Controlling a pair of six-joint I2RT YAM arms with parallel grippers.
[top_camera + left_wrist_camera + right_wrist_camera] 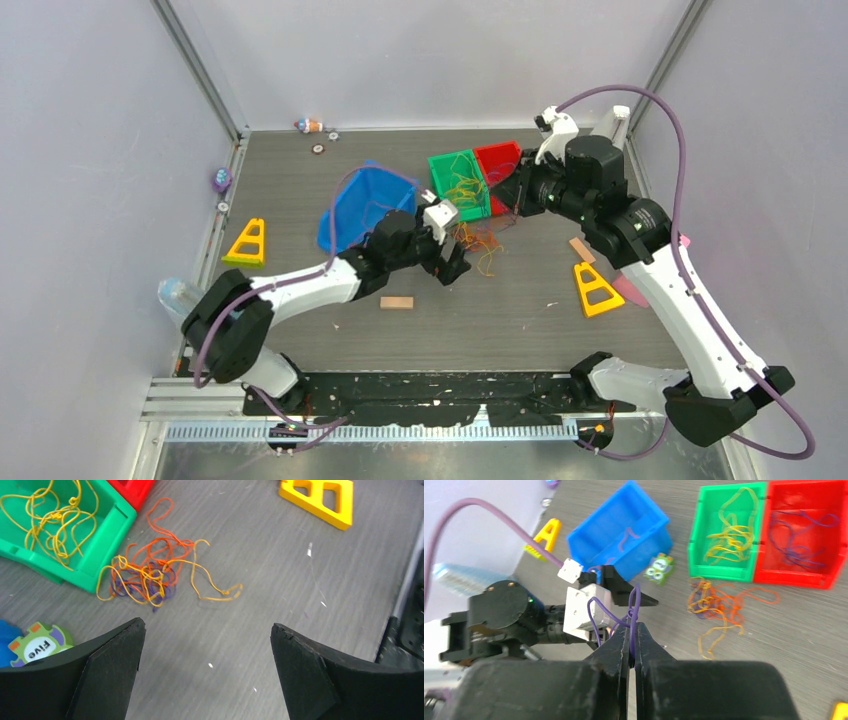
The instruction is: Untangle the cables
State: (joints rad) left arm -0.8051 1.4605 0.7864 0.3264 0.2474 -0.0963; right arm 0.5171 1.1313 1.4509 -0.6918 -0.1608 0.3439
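Has left arm stretched forward and low, left gripper [207,630] over bare tabletop [280,570], fingers spread wide, gripping nothing. Puts cable tangle [150,575] (orange-red, yellow, purple mixed) flat on table just beyond fingertips, nearer left finger, not touching. Has right arm bent inward from right side, right gripper [633,626] raised above table, fingers pinched tight on purple cable [635,605] looping up past fingertips. Puts tangle ahead and right of those closed fingers, lower down, apart from held strand.

Left wrist only: shows green toy block marked "My" beside left finger, yellow triangle [320,497] far ahead of right finger.

Right wrist only: shows purple strands [794,535] inside red bin [796,577], yellow strands [729,535] in green bin [696,540] beside it, both beyond tangle. Cannot tell from overhead what right fingers hold.
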